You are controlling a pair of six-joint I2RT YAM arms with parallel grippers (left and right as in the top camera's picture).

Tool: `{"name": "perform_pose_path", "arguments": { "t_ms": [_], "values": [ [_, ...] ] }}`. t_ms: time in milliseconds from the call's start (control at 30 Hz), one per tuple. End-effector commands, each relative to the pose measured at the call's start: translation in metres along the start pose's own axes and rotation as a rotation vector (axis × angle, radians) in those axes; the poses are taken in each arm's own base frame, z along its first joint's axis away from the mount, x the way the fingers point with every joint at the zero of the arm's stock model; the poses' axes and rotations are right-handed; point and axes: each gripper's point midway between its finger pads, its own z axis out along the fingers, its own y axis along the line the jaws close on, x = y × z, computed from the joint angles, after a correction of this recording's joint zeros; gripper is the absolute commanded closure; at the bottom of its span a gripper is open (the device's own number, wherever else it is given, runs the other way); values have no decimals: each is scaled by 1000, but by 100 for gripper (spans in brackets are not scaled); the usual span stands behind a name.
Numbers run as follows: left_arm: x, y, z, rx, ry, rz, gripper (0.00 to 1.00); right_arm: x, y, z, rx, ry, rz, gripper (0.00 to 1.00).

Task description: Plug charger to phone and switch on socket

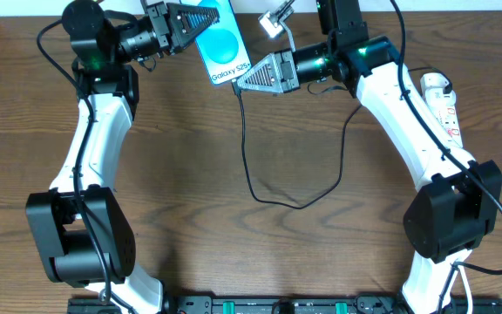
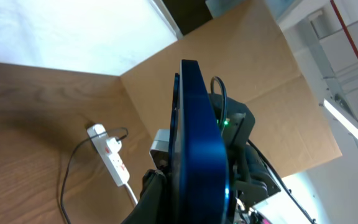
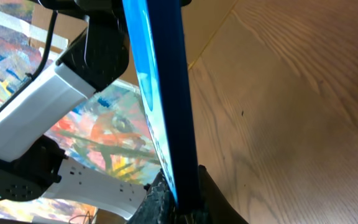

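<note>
Light-blue and glossy, the screen of the slim rectangular smartphone (image 1: 225,44) shows a darker blue circle and the words "Galaxy S25+" in the overhead view. It is held up over the far edge of the brown wood-grain table (image 1: 234,253). The left gripper (image 1: 200,24) is clamped on its upper end. The right gripper (image 1: 244,83) meets its lower end, and the thin black cable (image 1: 249,174) drops from there, loops across the wood and climbs back toward the right arm. Well off to the right lies the long white power strip (image 1: 445,109) with red markings, a rounded white plug (image 1: 434,85) fitted at its far end.

From the left wrist, the smartphone (image 2: 197,149) is seen edge-on as a dark blue slab rising between the dark fingers (image 2: 153,190). The white power strip (image 2: 114,163) lies on the table beyond, with the black cable (image 2: 70,168) curving beside it and a white cord (image 2: 132,196) leaving its near end. Plain brown cardboard (image 2: 260,74) stands behind.

From the right wrist, the smartphone (image 3: 166,93) is again edge-on, its bright screen facing left. Its lower end sinks between rough black fingers (image 3: 157,199) set close on either side. I cannot tell whether they pinch it or the plug.
</note>
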Motion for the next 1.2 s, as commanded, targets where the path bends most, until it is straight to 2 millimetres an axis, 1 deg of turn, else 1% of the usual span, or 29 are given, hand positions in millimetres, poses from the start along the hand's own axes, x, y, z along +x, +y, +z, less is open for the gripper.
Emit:
{"name": "perform_pose_path", "arguments": {
  "t_ms": [0,100,233,400,533,633,833,1167],
  "values": [
    [28,-26,10,64,151,2,93,-7,-3,-6,65,-24,-73,91],
    [28,-26,10,63,151,1,93,-4,-4,-5,67,-16,-69,89],
    [28,-26,10,64,151,2,93,-1,-5,-5,69,-9,-70,82],
    [27,-26,9,63,151,1,93,5,-6,-5,71,8,-86,64],
    [27,-26,9,63,151,1,93,8,-6,-5,66,17,-106,58],
    [27,-26,9,63,151,1,93,9,-1,-5,39,21,-126,56],
    [27,-26,9,63,151,1,93,9,-3,-7,46,18,-136,56],
    [27,-26,9,63,151,1,93,2,-14,-28,77,-17,-117,54]
  ]
}}
